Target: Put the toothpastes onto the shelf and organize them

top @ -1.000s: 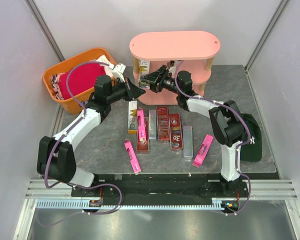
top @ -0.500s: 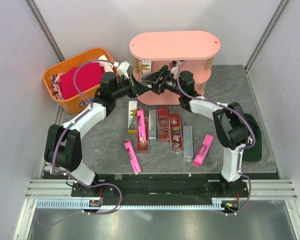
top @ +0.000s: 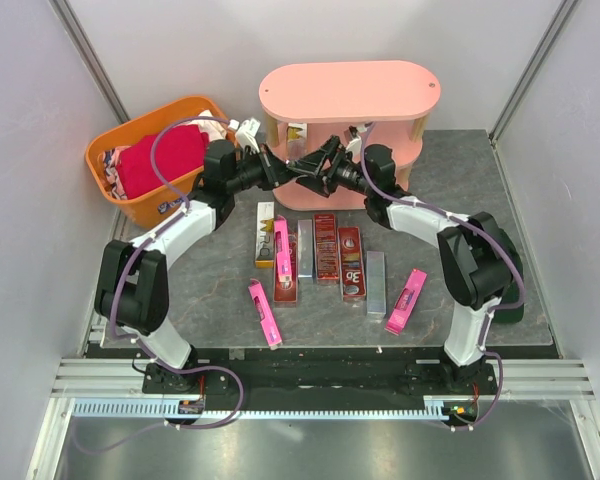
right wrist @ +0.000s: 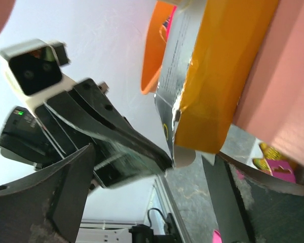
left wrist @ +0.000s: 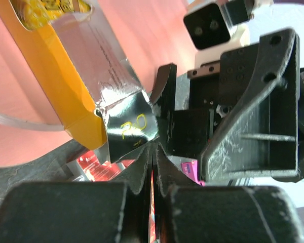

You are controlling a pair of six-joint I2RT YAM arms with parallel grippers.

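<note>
A yellow-gold carton point(left wrist: 55, 76) stands under the shelf point(top: 350, 90)'s top board at its left end, with its end flap loose. Just in front of the shelf, the left end effector point(left wrist: 153, 152), pinched shut and empty, crowds the wide-open right end effector point(top: 312, 170). They may collide, or snag the flap and topple the carton.

L gripper point(top: 280, 171) & R gripper point(top: 311, 169) sit nearly tip to tip just in front of the pink shelf point(top: 350, 92), w/ toothpaste cartons point(top: 325, 246) side by side on the table point(top: 210, 275) & an orange basket point(top: 108, 182) at left.
</note>
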